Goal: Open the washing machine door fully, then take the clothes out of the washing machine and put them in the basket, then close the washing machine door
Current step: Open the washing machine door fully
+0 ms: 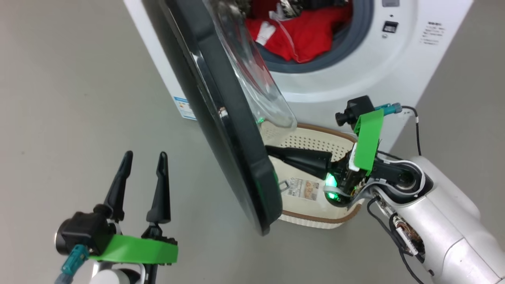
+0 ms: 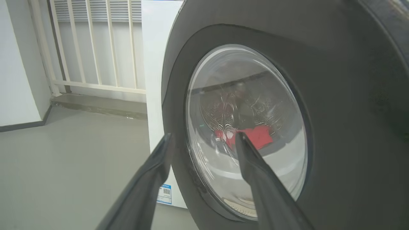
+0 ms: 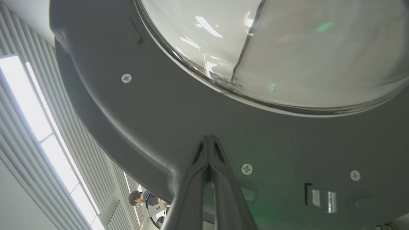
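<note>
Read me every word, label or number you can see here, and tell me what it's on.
"2K", faintly and not surely, on a white object beside the person.
Printed labels on the washing machine front: too small to read.
Blue-edged sticker on its side: blurred, with a QR code.
Paper label on the basket: too small to read.

Grey floor (image 1: 59,79) carries white washing machine (image 1: 347,85); cream basket (image 1: 315,142) on floor just before it.
</note>
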You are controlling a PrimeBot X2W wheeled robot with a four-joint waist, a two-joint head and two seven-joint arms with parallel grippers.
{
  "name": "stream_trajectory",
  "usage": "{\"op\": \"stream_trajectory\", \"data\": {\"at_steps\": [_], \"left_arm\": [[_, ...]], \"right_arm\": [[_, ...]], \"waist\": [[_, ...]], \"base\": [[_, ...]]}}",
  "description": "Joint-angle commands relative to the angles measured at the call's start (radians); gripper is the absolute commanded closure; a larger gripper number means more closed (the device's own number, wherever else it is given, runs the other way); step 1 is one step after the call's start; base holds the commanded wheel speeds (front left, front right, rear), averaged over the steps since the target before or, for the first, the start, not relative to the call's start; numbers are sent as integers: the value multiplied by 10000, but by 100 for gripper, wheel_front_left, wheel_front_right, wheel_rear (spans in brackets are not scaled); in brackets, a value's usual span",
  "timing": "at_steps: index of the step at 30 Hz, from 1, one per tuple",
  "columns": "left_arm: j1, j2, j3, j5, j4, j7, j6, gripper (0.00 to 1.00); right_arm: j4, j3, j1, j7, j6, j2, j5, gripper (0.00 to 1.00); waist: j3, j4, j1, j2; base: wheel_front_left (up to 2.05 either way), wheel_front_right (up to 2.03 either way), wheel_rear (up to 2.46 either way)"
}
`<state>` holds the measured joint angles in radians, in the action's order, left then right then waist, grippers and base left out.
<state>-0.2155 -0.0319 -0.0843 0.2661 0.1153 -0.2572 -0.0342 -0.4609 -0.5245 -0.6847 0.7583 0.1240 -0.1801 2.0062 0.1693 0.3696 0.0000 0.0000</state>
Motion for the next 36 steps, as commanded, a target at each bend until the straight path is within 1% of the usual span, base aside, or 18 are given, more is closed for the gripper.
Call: {"op": "stream_trajectory", "data": {"at_steps": [1,12,20,26,36], "left_arm": [[109,-183,292,48,-185,-46,83,0],[288,-183,167,339,-85,-46,140,0],[289,-183,-40,487,-22,-46,199,0],[334,-183,44,526,-42,-46,225,0],[375,-183,-56,554,1,-46,236,0]], "right_arm": [[275,-145,121,85,67,252,93,100],[193,-503,148,34,67,284,164,100],[100,-748,63,47,67,372,225,100],[-62,-984,-93,80,67,497,213,100],[-282,-1096,-164,55,67,555,154,100]], "waist": [[-238,296,0,0],[-415,1152,0,0],[-464,1640,0,0],[-401,1703,0,0],[-430,1693,0,0]], "base": [[0,0,0],[0,0,0],[0,0,0],[0,0,0],[0,0,0]]}}
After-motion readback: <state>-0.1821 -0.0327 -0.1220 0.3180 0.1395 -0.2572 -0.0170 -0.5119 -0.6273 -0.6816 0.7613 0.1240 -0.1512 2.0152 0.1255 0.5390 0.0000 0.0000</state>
